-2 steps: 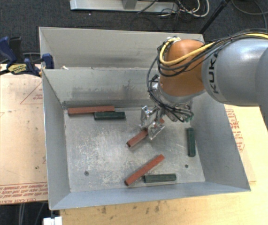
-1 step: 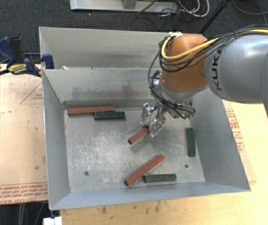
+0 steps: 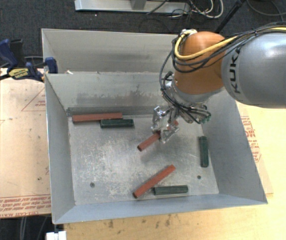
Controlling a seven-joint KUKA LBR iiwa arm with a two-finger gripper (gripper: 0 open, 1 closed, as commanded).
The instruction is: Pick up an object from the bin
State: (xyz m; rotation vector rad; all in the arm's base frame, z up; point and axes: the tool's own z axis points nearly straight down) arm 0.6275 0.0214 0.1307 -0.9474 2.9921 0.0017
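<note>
Now, your tool (image 3: 165,128) sits at the upper right end of the short red-brown bar (image 3: 148,143), which lies slantwise mid-floor in the bin (image 3: 57,134); whether the tool is wide or narrow you cannot tell. Taken so near its end, that bar could likely pivot and slip out on lifting; the long red bar (image 3: 154,180) just below it looks safely apart.

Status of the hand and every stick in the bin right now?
hand: shut on mid red stick
mid red stick: gripped at one end
back red stick: flat, against back green stick
back green stick: flat, against back red stick
right green stick: flat, free
front red stick: flat, free
front green stick: flat, against front red stick
</note>
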